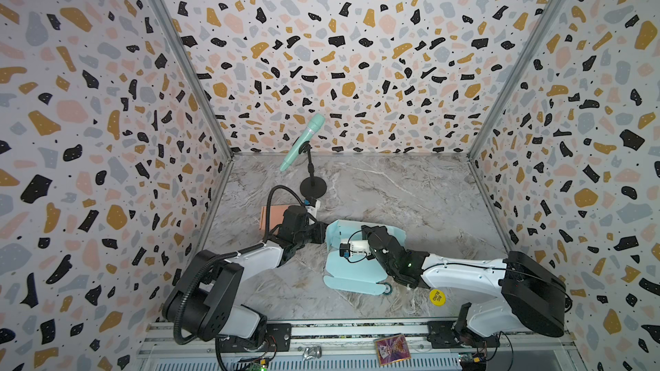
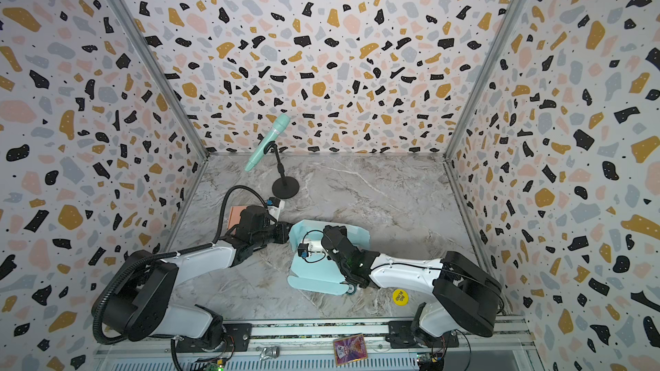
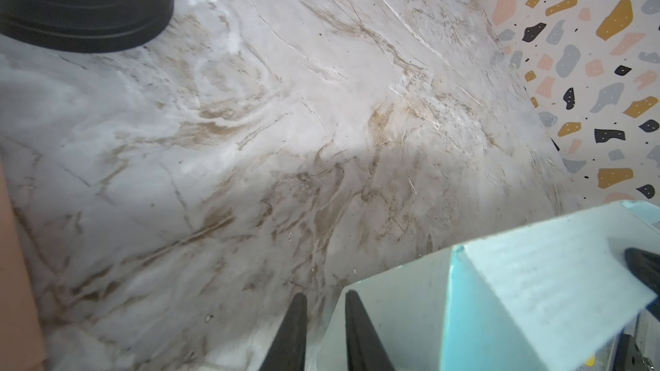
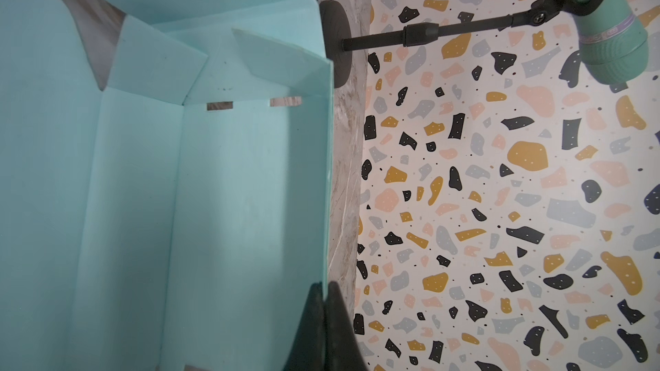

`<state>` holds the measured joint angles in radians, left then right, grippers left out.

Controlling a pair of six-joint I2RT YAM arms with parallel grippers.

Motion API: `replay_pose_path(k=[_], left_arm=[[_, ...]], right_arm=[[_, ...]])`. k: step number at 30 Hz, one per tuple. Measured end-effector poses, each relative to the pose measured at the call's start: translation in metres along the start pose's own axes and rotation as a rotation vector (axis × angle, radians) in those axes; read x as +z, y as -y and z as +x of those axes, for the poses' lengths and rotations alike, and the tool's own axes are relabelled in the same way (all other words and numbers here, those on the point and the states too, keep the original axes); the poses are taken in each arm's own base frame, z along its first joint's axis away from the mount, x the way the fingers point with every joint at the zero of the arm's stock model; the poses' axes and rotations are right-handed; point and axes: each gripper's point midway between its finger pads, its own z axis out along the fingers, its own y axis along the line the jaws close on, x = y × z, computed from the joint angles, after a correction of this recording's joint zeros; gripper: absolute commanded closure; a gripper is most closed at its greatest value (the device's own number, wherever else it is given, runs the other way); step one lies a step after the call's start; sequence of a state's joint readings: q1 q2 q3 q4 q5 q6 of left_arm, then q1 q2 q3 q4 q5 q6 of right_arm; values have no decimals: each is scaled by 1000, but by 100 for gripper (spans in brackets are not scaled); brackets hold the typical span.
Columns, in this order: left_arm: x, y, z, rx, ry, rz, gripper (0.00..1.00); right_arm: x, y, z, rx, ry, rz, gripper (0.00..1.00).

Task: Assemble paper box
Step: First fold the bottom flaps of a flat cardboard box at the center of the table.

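Between the two hands lay the paper box (image 1: 351, 273), a pale blue die-cut sheet only partly folded, resting on the marble-patterned tabletop (image 1: 410, 190). The right hand (image 4: 325, 298) was clamped on the top edge of one raised side wall, the thin card pinched between its fingertips. The left hand (image 3: 325, 319) stood just beside the wall at the box's opposite end, its fingers a narrow gap apart and gripping nothing visible. The sheet appeared light, thin and springy: walls would likely sag or unfold if released, and a hard pinch could crease them. Holds probably belonged on wall edges near a fold line, where the card is stiffest; two slots in the floor, ahead of the right hand, presumably receive locking tabs. The smooth tabletop seemed to offer little friction, so an unheld sheet might slide. Beyond the left hand stood a microphone stand (image 1: 313, 185) with a green microphone (image 1: 303, 141), and behind that hand a salmon box (image 1: 272, 218); patterned walls enclosed the cell on three sides.
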<state>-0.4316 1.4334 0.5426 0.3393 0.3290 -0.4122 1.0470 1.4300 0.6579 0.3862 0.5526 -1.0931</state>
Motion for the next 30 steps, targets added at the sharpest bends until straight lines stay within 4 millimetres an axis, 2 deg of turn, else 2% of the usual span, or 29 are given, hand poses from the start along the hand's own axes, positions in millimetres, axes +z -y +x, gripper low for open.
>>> replay_pose_path(k=[10,14,23,26,30], left_arm=[[-6,21,26,26,6,59,68],[-12,22,33,28,31,65,62],[-23,22,48,26,81,69,57],[-27,22,50,27,97,70,55],[-32,24,42,36,133,70,53]], right_arm=[[0,-3,-2,-35,-2,31,100],[-1,-9,-1,-56,-8,30,100],[-4,-13,-4,-67,-6,35,100],[-8,-16,-5,-71,-3,40,100],[-15,-16,-8,-74,8,58,100]])
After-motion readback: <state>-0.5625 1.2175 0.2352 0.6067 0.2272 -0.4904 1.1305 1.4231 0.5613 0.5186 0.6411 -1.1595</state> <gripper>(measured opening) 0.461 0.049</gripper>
